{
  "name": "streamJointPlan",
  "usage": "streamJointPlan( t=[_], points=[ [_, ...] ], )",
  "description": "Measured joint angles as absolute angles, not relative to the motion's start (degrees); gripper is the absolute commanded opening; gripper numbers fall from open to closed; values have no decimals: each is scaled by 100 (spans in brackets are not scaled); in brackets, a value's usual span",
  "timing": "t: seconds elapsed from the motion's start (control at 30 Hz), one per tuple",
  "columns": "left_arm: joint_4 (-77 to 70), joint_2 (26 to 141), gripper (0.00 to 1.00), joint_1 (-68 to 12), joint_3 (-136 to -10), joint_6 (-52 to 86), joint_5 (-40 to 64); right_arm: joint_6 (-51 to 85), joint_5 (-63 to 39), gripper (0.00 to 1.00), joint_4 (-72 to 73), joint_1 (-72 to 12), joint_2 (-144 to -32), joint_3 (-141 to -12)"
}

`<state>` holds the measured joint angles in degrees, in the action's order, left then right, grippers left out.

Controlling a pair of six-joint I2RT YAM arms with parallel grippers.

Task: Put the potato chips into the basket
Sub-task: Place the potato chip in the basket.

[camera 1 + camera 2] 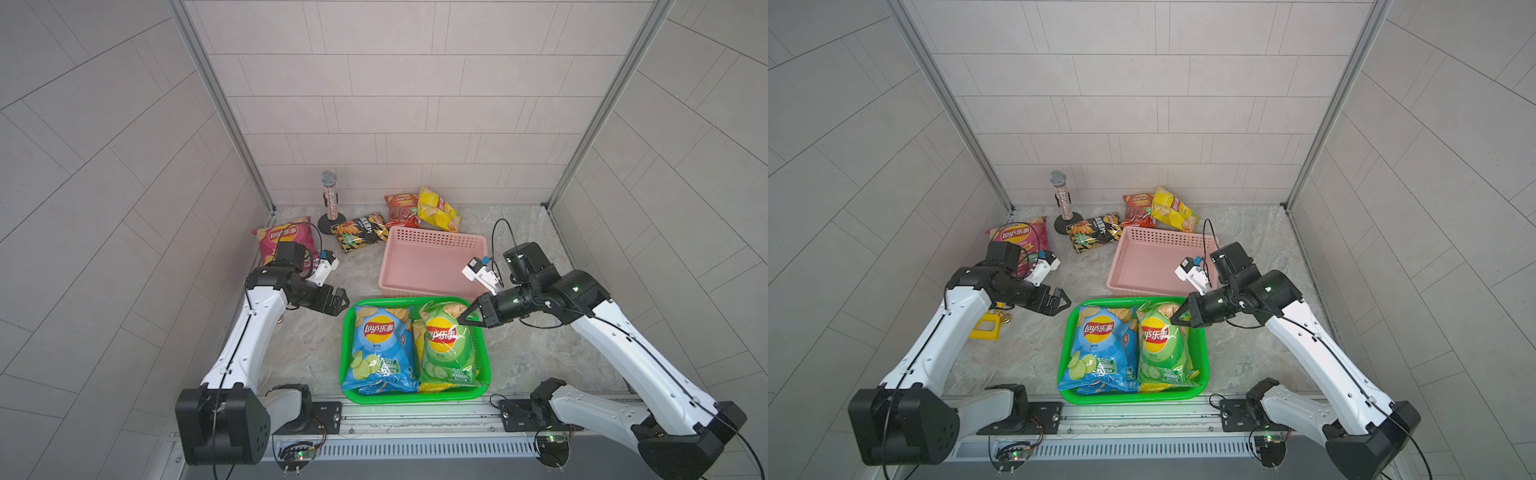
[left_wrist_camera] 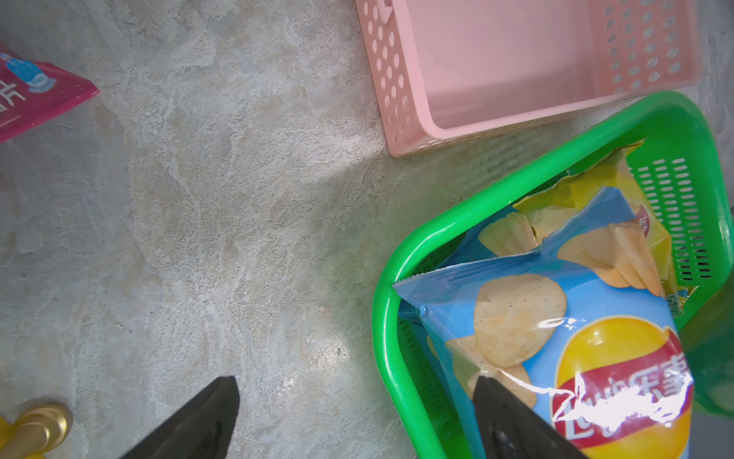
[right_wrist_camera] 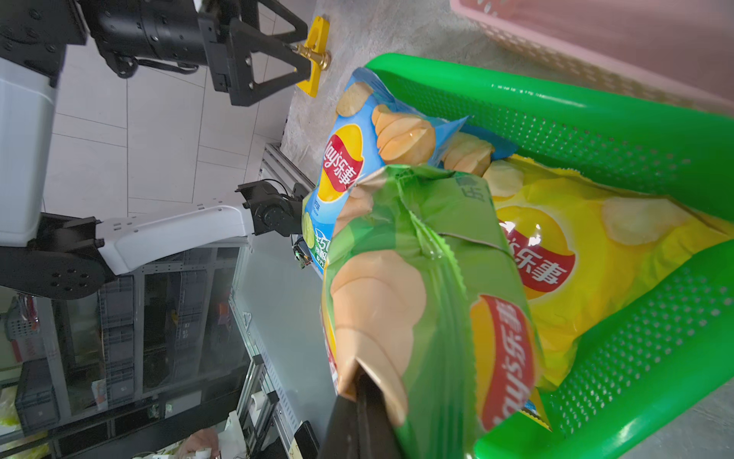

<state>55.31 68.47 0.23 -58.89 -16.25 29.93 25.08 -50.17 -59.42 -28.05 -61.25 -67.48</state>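
Jaws of the right gripper [image 1: 461,318] clamp the top seam of a green bag [image 1: 444,349] in both top views, holding it over the green basket [image 1: 343,365] at the front edge of the table [image 1: 307,349], probably to settle it beside the blue bag [image 1: 378,345]; a magenta bag [image 1: 282,237] lies outside near the left edge. Left wrist view has the left gripper [image 2: 353,397] wide open beside the basket's corner, clear of the drop. Right wrist view shows a yellow bag [image 3: 615,258] beneath the green one.

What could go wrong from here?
1. The right gripper pinches the green bag only by its top edge; it could slip.
2. The green basket is crowded, and the blue bag spills over its rim; bags may slide out.
3. The black bag lies beside the microphone, which could topple.
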Motion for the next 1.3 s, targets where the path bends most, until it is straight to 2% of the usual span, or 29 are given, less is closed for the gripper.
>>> streamJointPlan(
  t=[0.5,0.53,0.63,0.77,0.83,1.03,1.17,1.3],
  points=[
    [5529,6847,100,23,-5889,-1625,2993,2596,-4829,0,-5258,-3061,-6344,-6139],
    [5529,6847,100,23,-5889,-1623,2991,2593,-4783,2,-5227,-3061,-6375,-6139],
    [5529,6847,100,23,-5889,-1623,2993,2596,-4637,13,-5133,-3061,-6504,-6141],
    [5529,6847,100,23,-5889,-1623,2991,2582,-4278,51,-5103,-3055,-6639,-6149],
    [5529,6847,100,23,-5889,-1623,2993,2532,-3999,63,-5194,-3022,-6641,-6219],
    [5529,6847,100,23,-5889,-1623,2993,2449,-2954,64,-5662,-2733,-6506,-6928],
    [5529,6847,100,23,-5889,-1623,2993,2746,-3105,61,-5533,-2851,-6276,-7100],
    [5529,6847,100,23,-5889,-1619,2989,3273,-3435,62,-4967,-3603,-6217,-6796]
  ],
)
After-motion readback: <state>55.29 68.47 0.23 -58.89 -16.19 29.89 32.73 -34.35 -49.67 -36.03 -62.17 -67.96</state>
